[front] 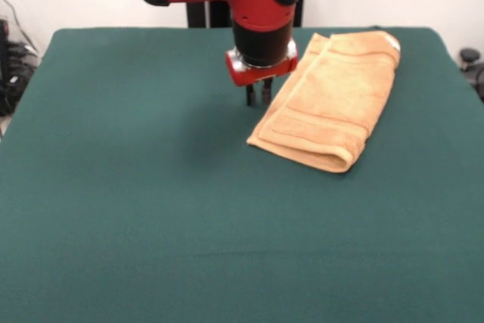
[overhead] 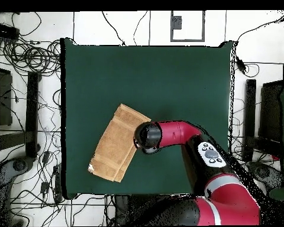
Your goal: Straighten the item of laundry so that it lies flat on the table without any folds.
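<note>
The item of laundry (front: 333,100) is an orange-tan towel folded double, with the rounded fold along its right side. It lies slanted at the far right of the dark green table (front: 151,209). My gripper (front: 258,95) hangs just off the towel's left edge, slightly above the cloth. Its two black fingers stand close together, shut on nothing. In the overhead view the towel (overhead: 116,143) lies toward the lower left of the table (overhead: 168,77). There the arm's wrist (overhead: 147,137) covers the gripper and overlaps the towel's right edge.
Cables and dark equipment (overhead: 26,88) surround the table on the floor. More gear (overhead: 268,124) stands at the right side. The towel's far corner (front: 389,39) lies close to the table's far edge.
</note>
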